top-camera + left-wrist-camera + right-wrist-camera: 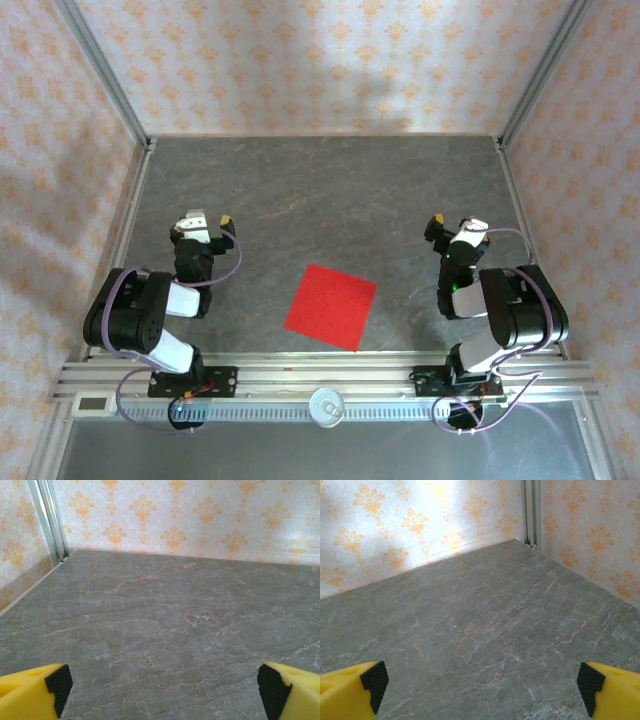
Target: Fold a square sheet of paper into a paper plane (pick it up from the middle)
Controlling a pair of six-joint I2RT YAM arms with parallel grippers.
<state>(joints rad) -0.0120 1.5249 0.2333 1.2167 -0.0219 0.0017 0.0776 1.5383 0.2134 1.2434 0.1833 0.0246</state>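
start of the job, by my reading: nothing is folded yet and nothing is held. on the left, my left gripper [210,220] hangs over the grey marbled table [320,180] with its jaws spread wide; in the left wrist view its yellow fingertips [30,695] sit at the bottom corners with bare surface between them. in the middle, the square sheet of paper [331,306] lies flat and uncreased on the table, turned a little like a diamond, close to the front rail [290,372], between my two arm bases and well apart from both grippers. on the right, my right gripper [457,224] is likewise spread wide and empty, its fingertips [612,687] framing bare table. the next move, i judge, is to swing a gripper inward and toward the near edge, then take the sheet from its middle. a thin sheet lying flush offers the pads no edge, so i expect to pinch up a ridge. nearest obstacles are the rail and my own bases on the sheet's near side; the patterned walls [300,60] stand well off.
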